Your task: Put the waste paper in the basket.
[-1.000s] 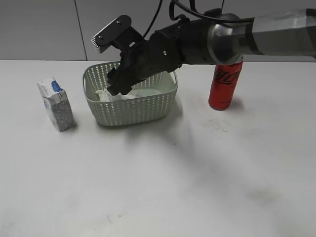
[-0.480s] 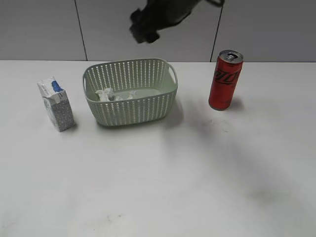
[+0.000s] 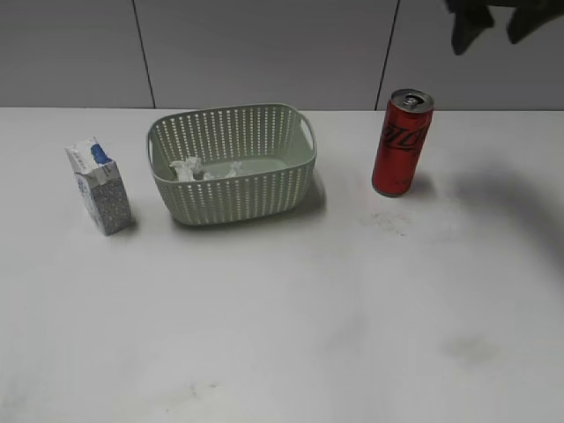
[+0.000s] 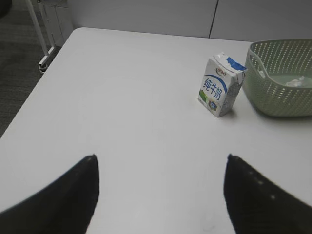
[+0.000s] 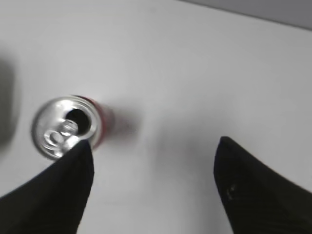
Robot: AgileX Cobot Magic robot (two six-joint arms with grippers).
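The pale green basket (image 3: 231, 176) stands on the white table; it also shows at the right edge of the left wrist view (image 4: 282, 78). Crumpled white waste paper (image 3: 204, 169) lies inside it at its left end, and a scrap shows in the left wrist view (image 4: 298, 81). My right gripper (image 3: 490, 19) is high at the top right, above and right of the red can, open and empty; in the right wrist view (image 5: 153, 148) its fingers are spread over the can and the table. My left gripper (image 4: 161, 161) is open and empty, far left of the basket.
A white-and-blue milk carton (image 3: 100, 185) stands left of the basket, also seen in the left wrist view (image 4: 220, 85). A red drink can (image 3: 403, 143) stands right of the basket, seen from above in the right wrist view (image 5: 66, 127). The table's left edge (image 4: 34, 92) borders dark floor.
My right arm has risen out of the basket and swung up and right to the top right corner. The paper stays in the basket.
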